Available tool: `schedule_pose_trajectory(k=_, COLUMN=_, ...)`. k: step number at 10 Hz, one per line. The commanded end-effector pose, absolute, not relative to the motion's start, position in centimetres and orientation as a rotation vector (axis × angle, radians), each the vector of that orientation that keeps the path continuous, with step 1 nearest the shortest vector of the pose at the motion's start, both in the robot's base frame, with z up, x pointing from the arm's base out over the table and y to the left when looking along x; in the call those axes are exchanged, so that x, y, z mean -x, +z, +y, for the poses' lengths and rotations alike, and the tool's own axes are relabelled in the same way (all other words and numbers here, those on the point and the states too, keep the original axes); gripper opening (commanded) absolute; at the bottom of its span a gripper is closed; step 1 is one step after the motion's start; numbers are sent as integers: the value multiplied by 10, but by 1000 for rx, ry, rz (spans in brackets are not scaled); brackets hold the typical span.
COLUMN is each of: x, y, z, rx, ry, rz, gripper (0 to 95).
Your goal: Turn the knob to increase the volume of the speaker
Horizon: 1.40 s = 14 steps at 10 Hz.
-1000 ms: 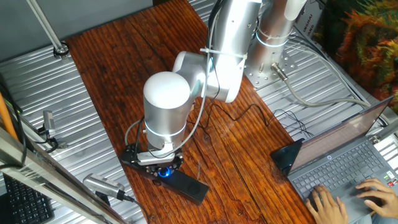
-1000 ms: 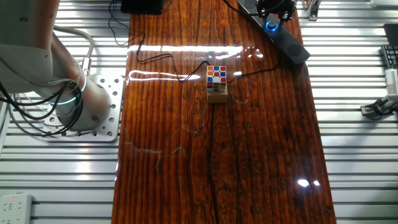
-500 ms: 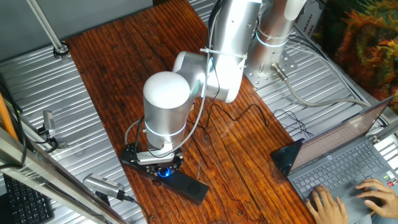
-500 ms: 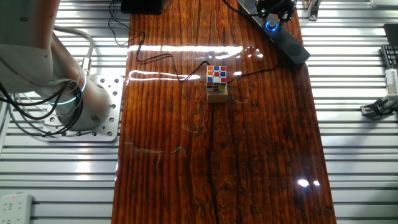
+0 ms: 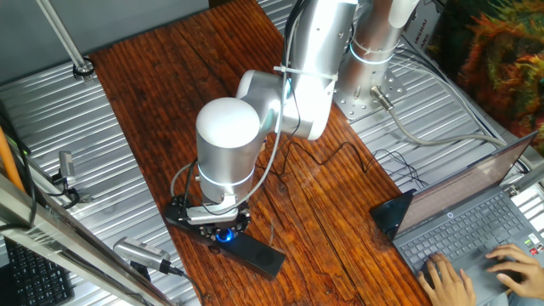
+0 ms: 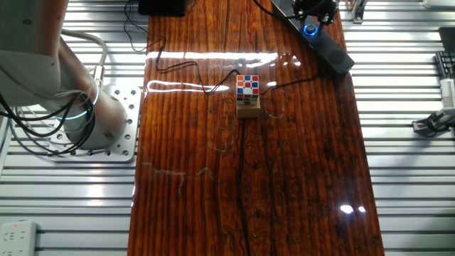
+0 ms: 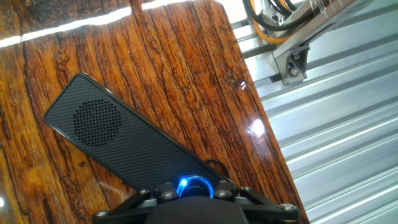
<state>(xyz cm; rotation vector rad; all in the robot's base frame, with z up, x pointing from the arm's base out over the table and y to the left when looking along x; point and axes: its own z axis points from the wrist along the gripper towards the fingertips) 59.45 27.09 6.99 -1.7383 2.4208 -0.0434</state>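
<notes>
The speaker point(image 5: 257, 253) is a long black bar lying near the table's edge, with its mesh grille point(image 7: 118, 140) near one end. Its knob point(image 7: 194, 185) glows with a blue ring at the bar's middle, and shows as a blue dot in both fixed views point(image 5: 223, 235) point(image 6: 310, 29). My gripper point(image 7: 194, 190) stands straight over the knob, one finger close on each side of the ring, shut on it. The arm's wrist hides most of the gripper point(image 5: 218, 226) in one fixed view; in the other, the gripper point(image 6: 313, 14) sits at the top edge.
A colourful cube on a wooden block point(image 6: 247, 92) stands mid-table, with a thin cable point(image 6: 199, 78) running past it. A laptop point(image 5: 467, 221) with a hand typing is at the right. The table's edge and a metal bracket point(image 7: 292, 62) lie just beyond the speaker.
</notes>
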Motion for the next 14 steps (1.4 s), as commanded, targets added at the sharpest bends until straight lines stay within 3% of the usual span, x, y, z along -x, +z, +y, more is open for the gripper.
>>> schedule_pose_trajectory(k=1, x=-595, y=70, z=271, rx=1732, ry=-41, rz=2424, gripper=190)
schedule_pose_trajectory(k=2, x=-595, y=70, z=271, rx=1728, ry=-35, rz=2428, gripper=190)
schedule_pose_trajectory(k=3, x=-595, y=70, z=271, rx=1725, ry=-36, rz=2429, gripper=0)
schedule_pose_trajectory(k=14, x=-594, y=70, z=271, rx=1597, ry=-38, rz=2512, gripper=0)
